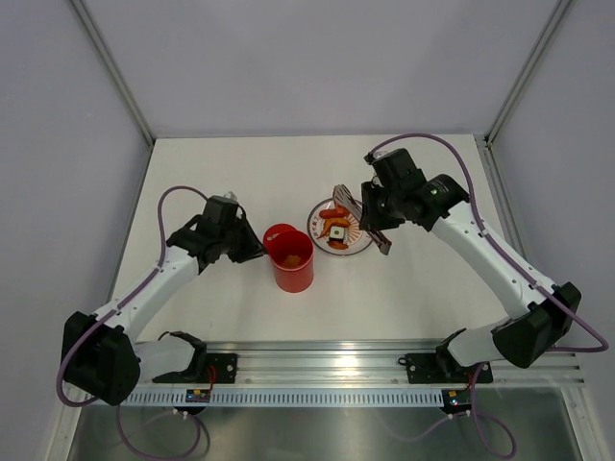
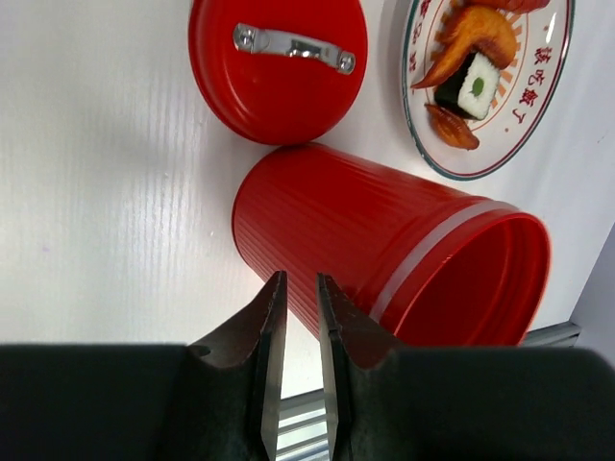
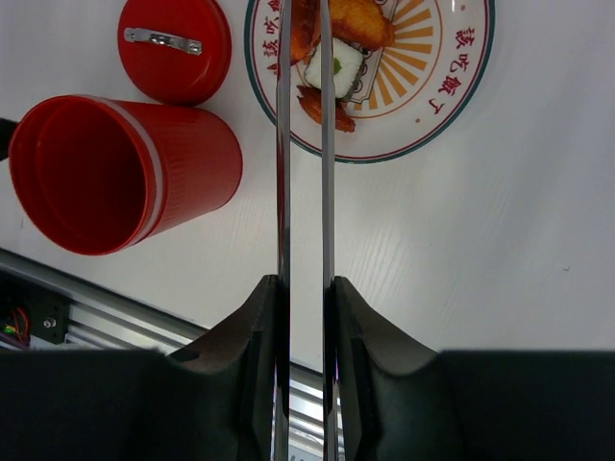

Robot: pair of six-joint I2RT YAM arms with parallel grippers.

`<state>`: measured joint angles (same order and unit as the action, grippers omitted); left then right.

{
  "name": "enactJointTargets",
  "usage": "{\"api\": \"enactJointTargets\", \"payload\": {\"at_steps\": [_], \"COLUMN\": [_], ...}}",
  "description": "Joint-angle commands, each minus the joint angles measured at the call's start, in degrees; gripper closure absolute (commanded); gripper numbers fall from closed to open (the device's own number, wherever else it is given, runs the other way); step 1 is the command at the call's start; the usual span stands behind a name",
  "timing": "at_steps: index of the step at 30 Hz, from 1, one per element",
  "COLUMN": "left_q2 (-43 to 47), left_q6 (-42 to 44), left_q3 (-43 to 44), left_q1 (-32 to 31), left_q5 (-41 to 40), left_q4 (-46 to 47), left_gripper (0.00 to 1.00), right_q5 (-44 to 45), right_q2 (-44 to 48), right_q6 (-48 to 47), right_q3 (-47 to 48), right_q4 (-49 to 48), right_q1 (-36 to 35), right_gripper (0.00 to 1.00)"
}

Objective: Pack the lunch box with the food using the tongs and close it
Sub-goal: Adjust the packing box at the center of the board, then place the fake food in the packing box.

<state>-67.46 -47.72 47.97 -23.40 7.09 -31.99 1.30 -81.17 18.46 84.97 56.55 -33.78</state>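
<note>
The red lunch box (image 1: pixel 291 261) stands upright and uncovered near the table's middle, with an orange piece inside. Its flat red lid (image 2: pixel 279 67) with a metal handle lies behind it. My left gripper (image 2: pixel 300 277) sits just left of the lunch box's wall, open by a narrow gap with nothing between its fingers. My right gripper (image 3: pixel 305 280) is shut on the grey tongs (image 3: pixel 283 144), whose two arms reach over the plate (image 3: pixel 452 96). On that plate lie a black-and-white roll (image 3: pixel 333 69), orange fried bits (image 2: pixel 471 34) and a red sausage (image 1: pixel 336 212). The tong tips are cut off at the frame's top.
The plate (image 1: pixel 363 240) with the orange pattern lies right of the lunch box, almost touching it. An aluminium rail (image 1: pixel 327 363) runs along the near table edge. Grey walls enclose the table on the left, back and right.
</note>
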Motion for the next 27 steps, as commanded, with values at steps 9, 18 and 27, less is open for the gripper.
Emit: {"api": "enactJointTargets", "payload": {"at_steps": [9, 18, 27], "left_q2": [0.1, 0.0, -0.2], "left_q6": [6.9, 6.5, 6.5], "left_q3": [3.9, 3.5, 3.4], "left_q1": [6.4, 7.1, 7.2], "left_q5": [-2.3, -1.0, -1.4], "left_q4": [-5.5, -4.8, -4.8], "left_gripper": [0.79, 0.79, 0.79], "right_q5": [-6.0, -10.8, -14.9], "right_q2": [4.5, 8.9, 9.6], "right_q6": [-1.8, -4.5, -4.8], "right_q3": [6.2, 2.3, -1.6], "right_q4": [0.6, -0.7, 0.8], "right_q1": [-6.6, -11.8, -12.7], "right_gripper": [1.0, 1.0, 1.0]}}
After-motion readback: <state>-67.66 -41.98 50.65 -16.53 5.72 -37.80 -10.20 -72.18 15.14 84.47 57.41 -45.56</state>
